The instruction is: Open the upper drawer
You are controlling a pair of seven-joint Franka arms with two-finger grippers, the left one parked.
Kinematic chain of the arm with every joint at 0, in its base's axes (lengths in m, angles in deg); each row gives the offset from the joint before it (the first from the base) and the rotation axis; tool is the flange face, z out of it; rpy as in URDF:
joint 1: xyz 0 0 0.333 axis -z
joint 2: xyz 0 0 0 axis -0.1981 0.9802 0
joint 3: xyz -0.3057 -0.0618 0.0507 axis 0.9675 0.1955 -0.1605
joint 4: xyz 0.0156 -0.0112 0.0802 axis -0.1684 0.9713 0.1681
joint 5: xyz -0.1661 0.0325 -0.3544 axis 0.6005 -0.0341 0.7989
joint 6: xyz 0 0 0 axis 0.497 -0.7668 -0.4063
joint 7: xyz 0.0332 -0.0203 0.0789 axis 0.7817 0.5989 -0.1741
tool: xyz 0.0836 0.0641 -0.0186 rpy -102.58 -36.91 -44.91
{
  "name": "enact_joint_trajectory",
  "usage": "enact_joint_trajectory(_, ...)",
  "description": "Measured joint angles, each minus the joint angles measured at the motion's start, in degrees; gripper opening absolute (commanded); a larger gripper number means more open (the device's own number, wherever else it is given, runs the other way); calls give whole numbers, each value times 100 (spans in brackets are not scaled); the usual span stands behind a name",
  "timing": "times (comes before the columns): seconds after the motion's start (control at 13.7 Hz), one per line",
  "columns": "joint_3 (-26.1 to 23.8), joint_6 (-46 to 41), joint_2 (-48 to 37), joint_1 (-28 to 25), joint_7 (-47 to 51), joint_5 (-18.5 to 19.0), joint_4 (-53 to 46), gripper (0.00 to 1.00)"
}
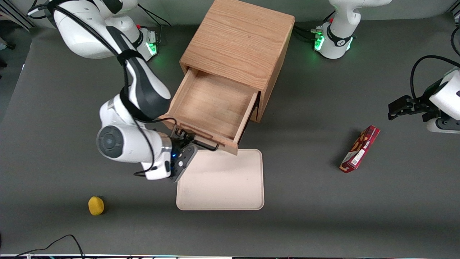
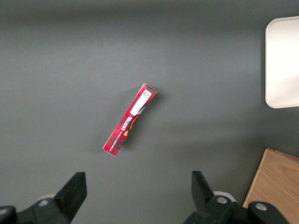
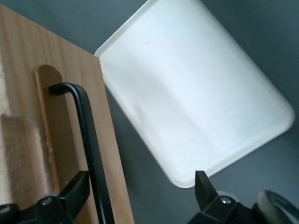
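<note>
The upper drawer [image 1: 212, 104] of the oak cabinet [image 1: 239, 39] stands pulled far out toward the front camera, and its inside is bare. Its thin black wire handle [image 1: 203, 144] runs along the drawer front. My right gripper [image 1: 184, 141] is at the handle's end nearer the working arm's side. In the right wrist view the gripper [image 3: 140, 191] is open. The handle [image 3: 88, 140] passes between the fingers, close beside one fingertip [image 3: 77, 189], in front of the drawer front [image 3: 63, 116]. Nothing is clamped.
A cream tray [image 1: 222, 180] lies flat just in front of the drawer, nearer the front camera; it also shows as a tray [image 3: 196, 93] beside the gripper. A yellow ball [image 1: 96, 205] sits near the table's front edge. A red box [image 1: 360, 149] lies toward the parked arm's end.
</note>
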Motion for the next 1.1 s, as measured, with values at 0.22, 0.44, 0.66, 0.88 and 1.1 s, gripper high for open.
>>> enact_joint_trajectory(0.22,105,-426,-38,8,-43,9,-605,100)
enact_joint_trajectory(0.44,152,-1086,-733,-25,692,326,-995,100)
enact_joint_trajectory(0.66,181,-1835,-1661,-26,3059,394,-980,100)
enact_joint_trajectory(0.88,261,-2279,-2015,-24,4586,549,-731,100)
enact_joint_trajectory(1.1,1004,-2915,-2438,87,4936,650,127,100)
